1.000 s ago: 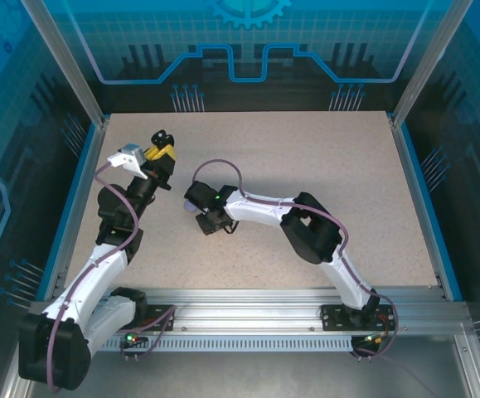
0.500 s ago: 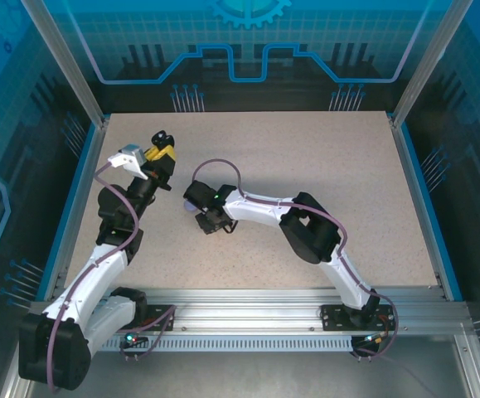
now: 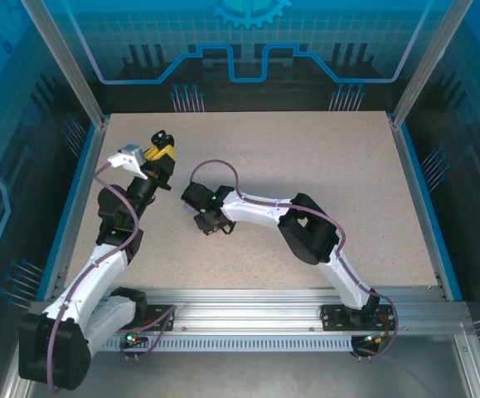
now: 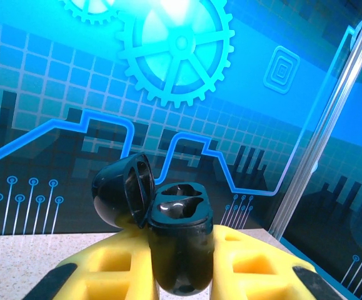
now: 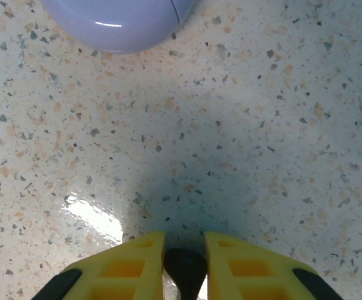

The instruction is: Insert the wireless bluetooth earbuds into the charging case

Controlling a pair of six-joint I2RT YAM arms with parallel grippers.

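Note:
My left gripper (image 3: 162,151) is raised at the table's far left and is shut on a black charging case (image 4: 181,250). The case stands upright between the yellow fingers (image 4: 105,269), its lid (image 4: 121,194) hinged open to the left and its two moulded wells (image 4: 179,209) showing. My right gripper (image 3: 207,224) points down at the tabletop left of centre. Its yellow fingers (image 5: 130,269) are closed against both sides of a small black earbud (image 5: 185,270) that rests on the table.
A rounded purple case (image 5: 118,22), closed, lies on the speckled table (image 5: 262,156) just ahead of the right gripper. Blue-lit walls (image 3: 240,50) and metal posts fence the table on three sides.
The right gripper has closed slightly over the table. The left arm with the black case has not moved.

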